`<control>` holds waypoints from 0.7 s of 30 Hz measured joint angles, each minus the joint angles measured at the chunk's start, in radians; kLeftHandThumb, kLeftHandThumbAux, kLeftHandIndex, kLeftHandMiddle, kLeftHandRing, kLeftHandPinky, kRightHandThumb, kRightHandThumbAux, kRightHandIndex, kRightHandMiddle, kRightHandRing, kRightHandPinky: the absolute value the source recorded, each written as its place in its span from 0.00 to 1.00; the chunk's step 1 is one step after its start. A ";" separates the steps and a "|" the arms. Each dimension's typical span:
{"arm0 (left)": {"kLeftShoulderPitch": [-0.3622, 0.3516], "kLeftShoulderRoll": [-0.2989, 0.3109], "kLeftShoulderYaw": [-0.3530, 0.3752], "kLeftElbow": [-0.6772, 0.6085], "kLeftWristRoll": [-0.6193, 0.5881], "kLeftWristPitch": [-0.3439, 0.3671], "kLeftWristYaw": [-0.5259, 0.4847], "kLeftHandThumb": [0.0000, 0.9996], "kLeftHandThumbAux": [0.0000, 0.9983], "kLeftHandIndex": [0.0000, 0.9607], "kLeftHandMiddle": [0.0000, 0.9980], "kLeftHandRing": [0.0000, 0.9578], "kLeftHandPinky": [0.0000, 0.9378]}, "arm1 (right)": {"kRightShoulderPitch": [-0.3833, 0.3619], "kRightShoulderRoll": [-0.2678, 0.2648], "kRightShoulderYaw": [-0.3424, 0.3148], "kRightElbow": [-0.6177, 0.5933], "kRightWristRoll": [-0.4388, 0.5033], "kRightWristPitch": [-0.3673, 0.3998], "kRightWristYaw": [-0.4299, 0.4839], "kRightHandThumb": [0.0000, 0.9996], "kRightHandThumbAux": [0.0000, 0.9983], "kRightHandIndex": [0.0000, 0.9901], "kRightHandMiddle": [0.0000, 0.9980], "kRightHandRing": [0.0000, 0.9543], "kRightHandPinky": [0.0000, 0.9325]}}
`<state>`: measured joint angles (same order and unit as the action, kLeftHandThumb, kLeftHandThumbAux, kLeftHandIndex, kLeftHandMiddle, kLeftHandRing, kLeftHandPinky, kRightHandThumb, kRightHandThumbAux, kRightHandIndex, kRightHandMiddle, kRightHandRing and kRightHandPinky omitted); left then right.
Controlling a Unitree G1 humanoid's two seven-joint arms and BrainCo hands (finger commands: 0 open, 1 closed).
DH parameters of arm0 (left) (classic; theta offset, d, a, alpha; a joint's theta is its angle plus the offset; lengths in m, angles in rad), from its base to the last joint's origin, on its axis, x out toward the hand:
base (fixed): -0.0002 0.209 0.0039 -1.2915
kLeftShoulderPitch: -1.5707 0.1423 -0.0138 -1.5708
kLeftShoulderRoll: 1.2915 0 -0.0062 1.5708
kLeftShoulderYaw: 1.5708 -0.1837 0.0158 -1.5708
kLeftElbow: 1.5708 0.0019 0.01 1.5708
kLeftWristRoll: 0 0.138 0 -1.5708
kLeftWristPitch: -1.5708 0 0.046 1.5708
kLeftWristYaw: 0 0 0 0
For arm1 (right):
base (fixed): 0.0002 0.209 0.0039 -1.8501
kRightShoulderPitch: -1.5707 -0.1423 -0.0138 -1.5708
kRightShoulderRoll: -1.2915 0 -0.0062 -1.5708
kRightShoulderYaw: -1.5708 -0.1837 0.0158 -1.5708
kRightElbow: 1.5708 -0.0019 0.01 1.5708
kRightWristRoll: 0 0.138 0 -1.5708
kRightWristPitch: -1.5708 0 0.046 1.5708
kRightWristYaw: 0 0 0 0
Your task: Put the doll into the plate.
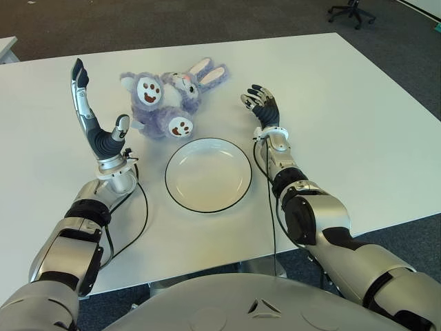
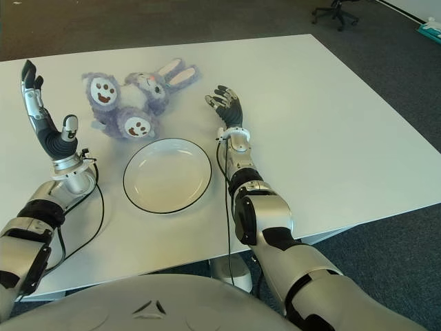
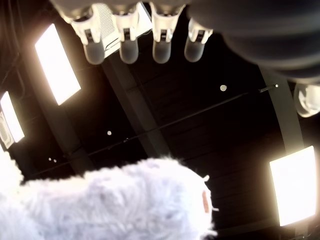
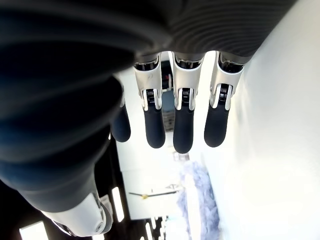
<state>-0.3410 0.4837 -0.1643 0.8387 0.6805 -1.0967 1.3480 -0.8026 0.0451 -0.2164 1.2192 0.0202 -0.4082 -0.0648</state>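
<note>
While neither hand holds anything, the doll [image 1: 169, 102] lies on the white table [image 1: 358, 138], a purple plush heap with three stitched faces and a pair of long ears. It sits just beyond the far-left rim of the plate [image 1: 208, 174], close to it but apparently not touching. Plate is white with a dark edge, nothing in it.

Doll's long axis runs roughly left to right across the table, ears pointing toward the robot's right and slightly away.

Left hand [image 1: 93, 117] stands just left of the doll, forearm propped up, fingers [image 1: 79, 76] stretched straight and thumb apart; palm faces the doll. Left wrist view shows purple fur near below the extended fingertips, no contact.

Right hand [image 1: 263, 107] shows right of the doll's ears, beyond the plate's right edge, fingers loosely extended, empty.

Judgement: grasp not yet begun. Left hand looks the nearer; the doll lies toward its palm side, so a short sideways reach would meet the bulky end. The plate then lies a short carry toward the robot.
</note>
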 measured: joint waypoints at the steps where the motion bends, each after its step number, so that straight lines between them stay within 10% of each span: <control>1: 0.001 0.002 0.000 0.000 -0.002 0.001 -0.002 0.20 0.23 0.00 0.03 0.01 0.03 | 0.001 0.000 0.000 0.001 0.000 0.000 0.000 0.31 0.80 0.20 0.24 0.26 0.28; 21: 0.004 0.020 0.001 0.009 -0.015 0.080 -0.047 0.29 0.28 0.00 0.01 0.01 0.04 | 0.002 0.004 0.000 0.006 0.000 0.009 0.000 0.32 0.80 0.20 0.25 0.27 0.30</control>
<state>-0.3368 0.5036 -0.1635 0.8478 0.6653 -1.0171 1.3013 -0.8007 0.0495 -0.2164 1.2252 0.0204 -0.3992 -0.0645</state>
